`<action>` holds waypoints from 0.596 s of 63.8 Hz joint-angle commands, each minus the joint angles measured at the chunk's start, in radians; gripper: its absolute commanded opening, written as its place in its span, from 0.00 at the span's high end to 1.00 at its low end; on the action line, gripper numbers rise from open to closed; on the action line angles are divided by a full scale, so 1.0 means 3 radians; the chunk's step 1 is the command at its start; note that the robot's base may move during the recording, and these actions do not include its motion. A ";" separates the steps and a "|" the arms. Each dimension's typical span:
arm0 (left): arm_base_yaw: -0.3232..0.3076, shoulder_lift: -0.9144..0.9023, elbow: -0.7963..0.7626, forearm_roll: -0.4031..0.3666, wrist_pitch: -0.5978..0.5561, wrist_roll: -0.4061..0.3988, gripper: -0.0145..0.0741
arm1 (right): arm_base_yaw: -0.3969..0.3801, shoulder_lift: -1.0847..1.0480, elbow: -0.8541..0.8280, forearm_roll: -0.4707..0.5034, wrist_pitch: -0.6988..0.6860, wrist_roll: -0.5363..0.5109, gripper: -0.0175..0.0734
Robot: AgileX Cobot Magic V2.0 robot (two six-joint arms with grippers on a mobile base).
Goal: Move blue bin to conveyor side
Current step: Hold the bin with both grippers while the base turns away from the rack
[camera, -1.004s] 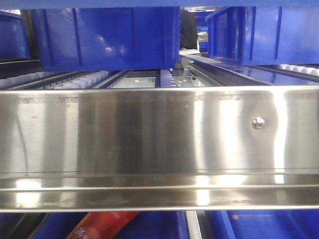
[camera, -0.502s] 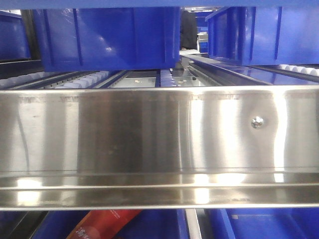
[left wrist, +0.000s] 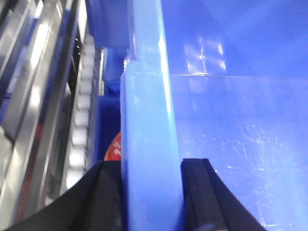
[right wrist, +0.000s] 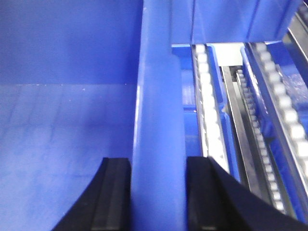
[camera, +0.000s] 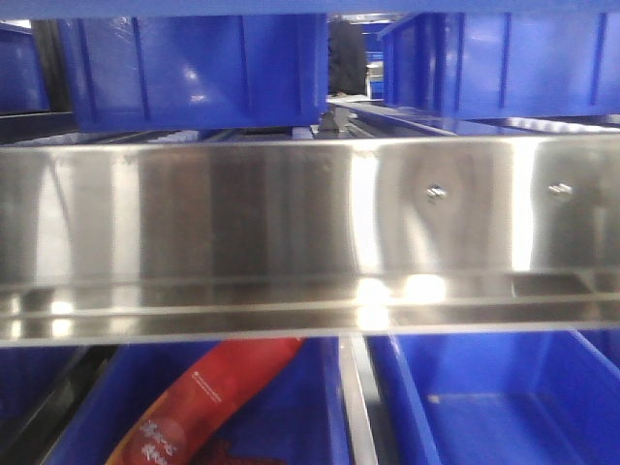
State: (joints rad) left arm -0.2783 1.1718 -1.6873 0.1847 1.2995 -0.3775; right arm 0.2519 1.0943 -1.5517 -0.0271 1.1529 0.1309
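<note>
left gripper (left wrist: 151,192): clamped on the blue bin (left wrist: 236,144). One black finger (left wrist: 103,195) sits outside its left wall, the other inside, both touching the pale rim.
right gripper (right wrist: 159,195): clamped the same way on the bin's right wall (right wrist: 159,96), with my black fingers (right wrist: 113,195) pressed to either face.
blue bin location: held between my two wrists. Its glossy, scuffed floor and inner walls fill most of both wrist views.
left of bin: a white roller track (left wrist: 82,120) and steel framing run just beside the wall. A bit of red label (left wrist: 114,150) shows past the rim.
right of bin: two roller tracks (right wrist: 209,110) in blue and steel channels, close alongside.
front view: the stainless rail (camera: 242,232) spans the frame, with two screws (camera: 436,192) right of centre. There are blue crates above (camera: 194,68) and blue crates below (camera: 484,397). I can't tell from here which crate is mine.
writing: a red packet (camera: 208,402) lies tilted in the lower-left crate. It has white print, too blurred to read. Nothing else is legible.
background: a dark-clothed figure (camera: 347,53) stands in the gap between the upper crates.
vs 0.5 s ago (front view): the rail sits higher in frame and the upper crates have slid left. The one screw has moved left and a second has come in at the right. The rollers above the rail are now mostly hidden. More of the red packet and lower crates is showing.
</note>
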 commanded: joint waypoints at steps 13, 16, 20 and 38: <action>-0.0025 -0.0070 -0.0039 0.0019 -0.0261 0.0020 0.86 | 0.0001 -0.0072 -0.0054 -0.0097 -0.0404 -0.0008 0.91; -0.0025 -0.0076 -0.0039 0.0019 -0.0261 0.0020 0.86 | 0.0001 -0.0072 -0.0054 -0.0097 -0.0404 -0.0008 0.91; -0.0025 -0.0076 -0.0039 0.0019 -0.0261 0.0020 0.86 | 0.0001 -0.0072 -0.0054 -0.0097 -0.0404 -0.0008 0.91; -0.0025 -0.0076 -0.0039 0.0019 -0.0261 0.0020 0.86 | 0.0001 -0.0072 -0.0054 -0.0097 -0.0404 -0.0008 0.91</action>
State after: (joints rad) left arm -0.2783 1.1655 -1.6873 0.1878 1.2995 -0.3775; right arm 0.2519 1.0943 -1.5517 -0.0246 1.1504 0.1318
